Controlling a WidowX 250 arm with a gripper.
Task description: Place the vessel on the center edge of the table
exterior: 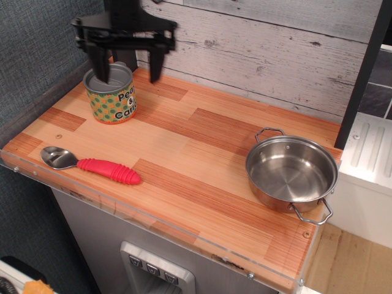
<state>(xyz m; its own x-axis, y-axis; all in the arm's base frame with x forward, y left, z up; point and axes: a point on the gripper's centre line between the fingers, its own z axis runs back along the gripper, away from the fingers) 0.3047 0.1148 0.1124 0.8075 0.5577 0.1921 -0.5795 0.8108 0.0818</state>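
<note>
The vessel, a shallow shiny steel pot with two wire loop handles, sits at the right edge of the striped wooden table, about midway along that edge. My black gripper hangs open and empty at the back left, above the green-and-orange tin can, far from the vessel.
A spoon with a red handle lies near the front left edge. A whitewashed plank wall backs the table. A dark post stands at the right, and a white unit sits beyond the right edge.
</note>
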